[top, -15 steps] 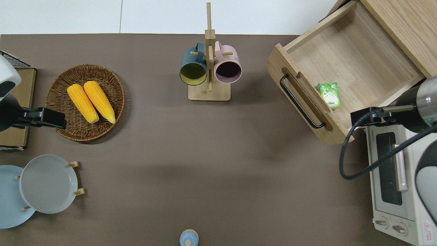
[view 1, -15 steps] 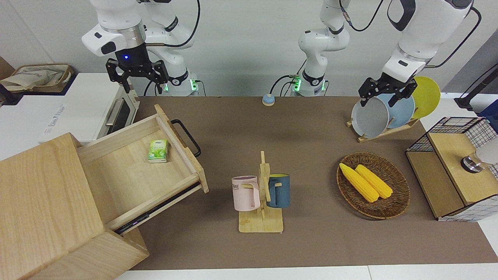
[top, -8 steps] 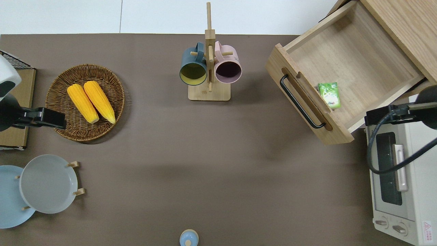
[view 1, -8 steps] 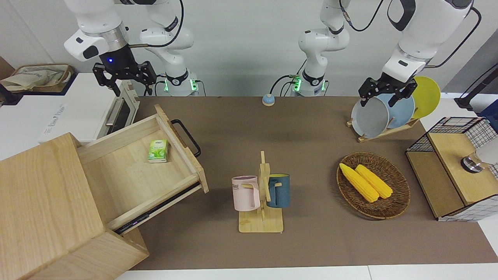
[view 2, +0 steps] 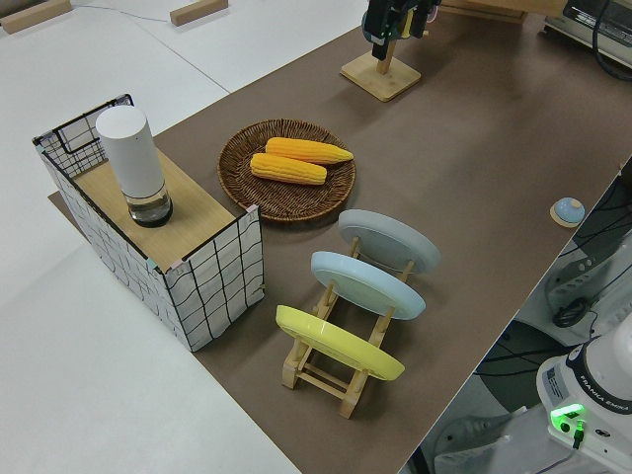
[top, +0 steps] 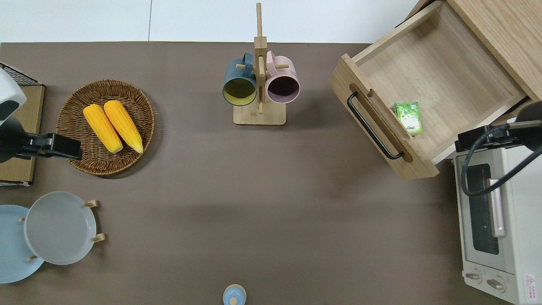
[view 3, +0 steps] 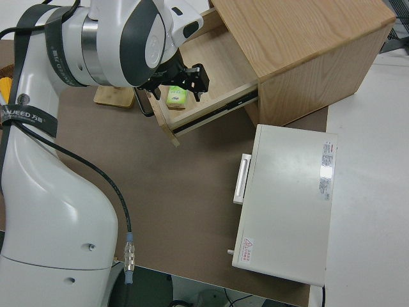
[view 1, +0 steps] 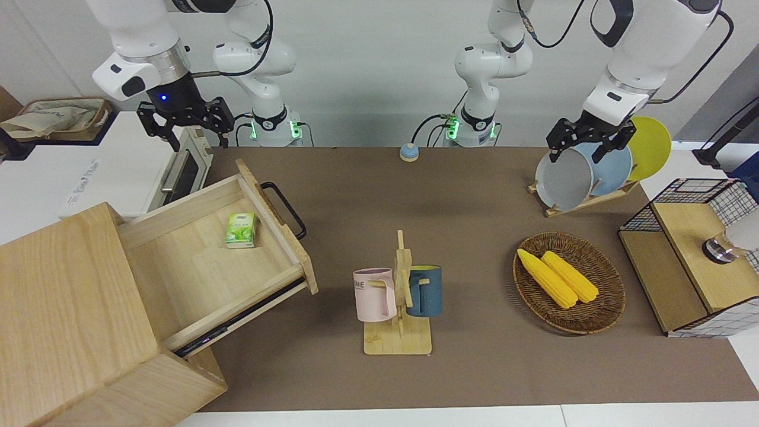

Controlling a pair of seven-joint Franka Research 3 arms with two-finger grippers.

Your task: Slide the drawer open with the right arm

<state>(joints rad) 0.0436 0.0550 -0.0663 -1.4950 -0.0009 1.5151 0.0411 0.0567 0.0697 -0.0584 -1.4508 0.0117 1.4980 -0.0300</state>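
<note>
Covering table [top: 271, 203]: brown mat, white margin at edge farthest from robots. Blue bell [top: 234, 295] nearest robots; open mat mid-table. Toaster oven [top: 495, 228] at right arm's end; right gripper [view 1: 185, 121] raised over its corner, fingers spread, empty. Drawer [top: 427, 91] farther out, pulled open from cabinet [view 1: 71, 320], green packet [top: 408, 117] inside. Mug stand [top: 259, 72] farthest. Left arm parked.
</note>
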